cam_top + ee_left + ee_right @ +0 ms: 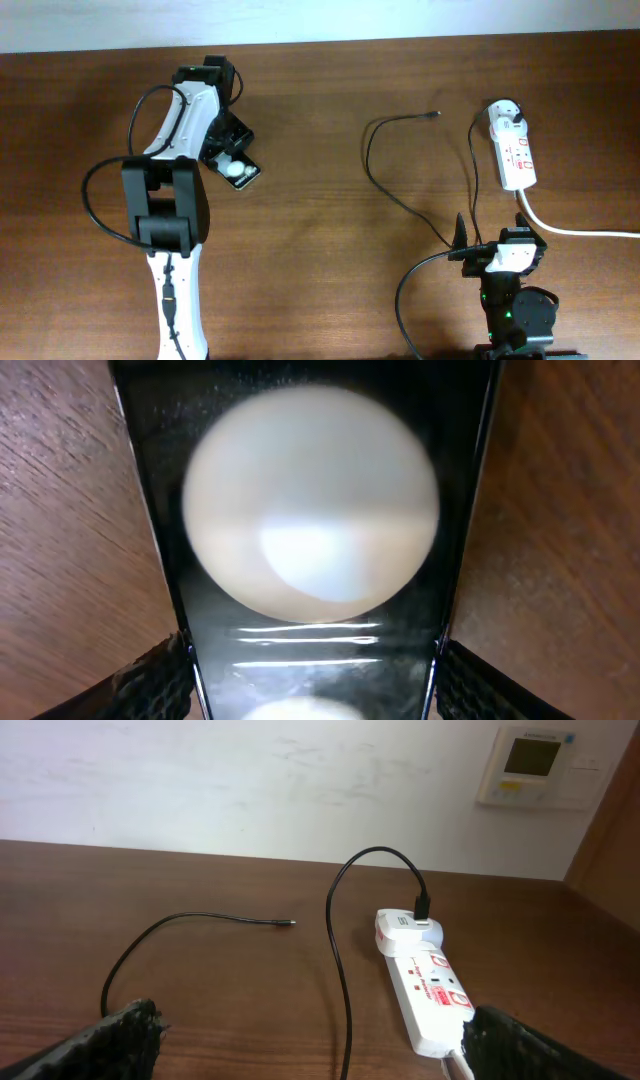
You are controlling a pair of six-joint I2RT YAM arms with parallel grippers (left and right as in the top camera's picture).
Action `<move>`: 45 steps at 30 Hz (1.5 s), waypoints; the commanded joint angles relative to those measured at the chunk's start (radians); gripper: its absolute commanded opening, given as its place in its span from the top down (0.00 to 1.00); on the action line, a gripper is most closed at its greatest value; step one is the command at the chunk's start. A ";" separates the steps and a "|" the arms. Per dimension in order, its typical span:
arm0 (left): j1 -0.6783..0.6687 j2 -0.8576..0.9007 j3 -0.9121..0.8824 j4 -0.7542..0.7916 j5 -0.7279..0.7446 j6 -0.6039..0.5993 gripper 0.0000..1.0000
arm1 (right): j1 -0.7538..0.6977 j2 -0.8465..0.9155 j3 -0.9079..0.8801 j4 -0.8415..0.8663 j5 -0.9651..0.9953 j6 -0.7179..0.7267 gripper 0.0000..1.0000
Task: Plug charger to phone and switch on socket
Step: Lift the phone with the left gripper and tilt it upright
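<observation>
My left gripper (pixel 312 685) sits low over the phone (pixel 310 510), one finger along each long edge. The pads (pixel 150 680) look to be touching those edges, but I cannot tell whether they are pressing. The phone lies flat on the counter (pixel 60 510) directly beneath this gripper, glossy face up, with a round white spot filling part of the wrist view. I judge it rigid, light and slick. Its smooth sides give the pads little to bite, so I would take it squarely across its narrow width at mid-length. I would squeeze gently, since the face could crack or the body could squirt out sideways.

My right gripper (pixel 310 1020) is spread wide with nothing in it. Ahead of it and to the right lies the socket (pixel 430 995), with the adapter (pixel 405 925) of the charger (pixel 335 950) plugged into its far end. The cable arches up from the adapter and runs back toward this gripper. Its tip (pixel 288 925) lies loose ahead and slightly left, well apart from the phone. The cable looks limp and light, so I would grasp it just behind the tip, where it should be stiff enough to steer.

The counter is dark, smooth wood. Beyond it stands a white wall (pixel 250 780) with a small panel (pixel 530 765) high on the right.
</observation>
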 commanded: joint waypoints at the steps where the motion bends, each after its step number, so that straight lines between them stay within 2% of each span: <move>1: 0.002 0.005 0.029 -0.043 0.024 0.072 0.36 | 0.005 -0.006 -0.009 -0.004 -0.006 0.004 0.01; 3: 0.004 -0.002 0.071 -0.077 0.027 0.100 0.40 | 0.005 -0.006 -0.009 -0.004 -0.006 0.004 0.01; 5: 0.000 -0.005 0.138 -0.106 0.027 0.186 0.40 | 0.005 -0.006 -0.009 -0.004 -0.006 0.004 0.01; 8: -0.029 -0.004 0.137 -0.117 0.026 0.290 0.40 | 0.005 -0.006 -0.009 -0.004 -0.006 0.004 0.01; 10: -0.065 -0.004 0.137 -0.117 0.026 0.294 0.40 | 0.005 -0.006 -0.009 -0.004 -0.006 0.004 0.01; 13: -0.129 -0.004 0.137 -0.114 0.026 0.370 0.41 | 0.005 -0.006 -0.009 -0.004 -0.006 0.004 0.01; 18: -0.232 -0.003 0.098 -0.061 0.026 0.375 0.41 | 0.005 -0.006 -0.009 -0.004 -0.006 0.004 0.01; 21: -0.246 -0.003 0.042 0.020 0.016 0.375 0.36 | 0.005 -0.006 -0.009 -0.004 -0.006 0.004 0.01; 22: -0.246 -0.004 0.044 0.036 -0.021 0.386 0.23 | 0.005 -0.006 -0.009 -0.004 -0.006 0.004 0.01; 23: -0.244 -0.004 0.057 0.045 -0.023 0.443 0.04 | 0.005 -0.006 -0.009 -0.004 -0.006 0.004 0.01; 25: -0.246 -0.004 0.126 0.033 -0.022 0.606 0.01 | 0.005 -0.006 -0.009 -0.004 -0.006 0.004 0.01; 28: -0.269 -0.004 0.167 0.093 -0.019 0.704 0.01 | 0.005 -0.006 -0.009 -0.004 -0.006 0.004 0.01; 34: -0.288 -0.003 0.120 0.128 0.039 0.685 0.01 | 0.005 -0.006 -0.009 -0.004 -0.006 0.004 0.01; 35: -0.291 -0.003 0.105 0.128 0.086 0.684 0.01 | 0.005 -0.006 -0.009 -0.004 -0.006 0.004 0.01; 45: -0.295 -0.003 -0.042 0.208 0.087 0.684 0.01 | 0.005 -0.006 -0.009 -0.004 -0.006 0.004 0.01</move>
